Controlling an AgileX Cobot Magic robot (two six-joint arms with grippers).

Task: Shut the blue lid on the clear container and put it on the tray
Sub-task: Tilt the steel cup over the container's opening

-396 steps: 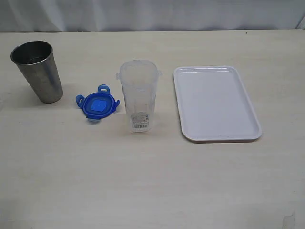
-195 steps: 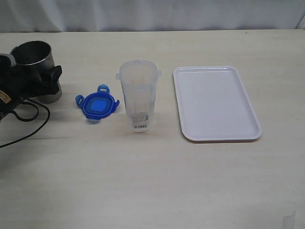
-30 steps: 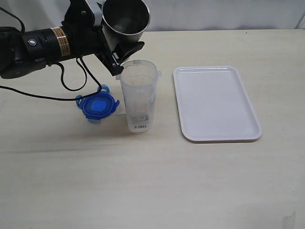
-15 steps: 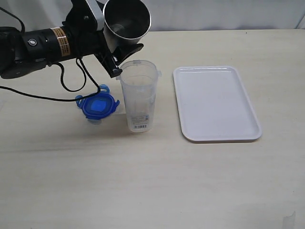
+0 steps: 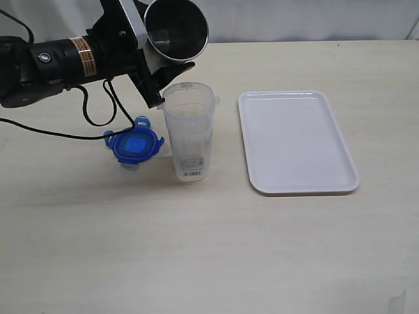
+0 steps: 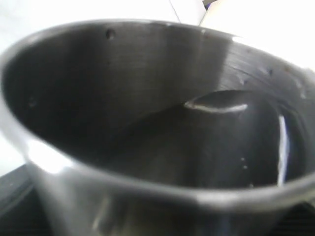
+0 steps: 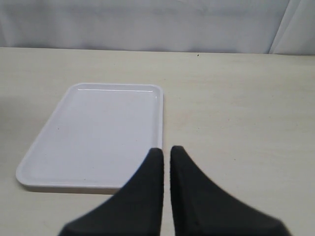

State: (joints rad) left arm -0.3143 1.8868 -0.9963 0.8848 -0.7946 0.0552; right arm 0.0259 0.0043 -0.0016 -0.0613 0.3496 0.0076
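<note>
Tipped the metal cup (image 5: 175, 29) a shade further over than half a second ago, mouth turned more toward the near edge of the bench (image 5: 209, 261). Clamps it across the wall with the left end effector (image 5: 152, 60), raised over the far-left part of the bench, lip just above the open mouth of the clear container (image 5: 188, 134), apparently to pour. Fills the left wrist view with the cup's dark inside (image 6: 147, 123), perhaps holding liquid; hard to tell. Leaves the container upright near the middle of the bench, unlidded, possibly nudged slightly toward the left edge. Leaves the blue lid (image 5: 134, 146) flat on the bench just beside the container, on its left-edge side, unmoved. Same for the white tray (image 5: 298, 150), bare, between container and right edge. Keeps the right end effector (image 7: 166, 150) pressed together on nothing, held well back from the tray (image 7: 98, 132), presumably waiting its turn. Lidding and placing not yet begun.
</note>
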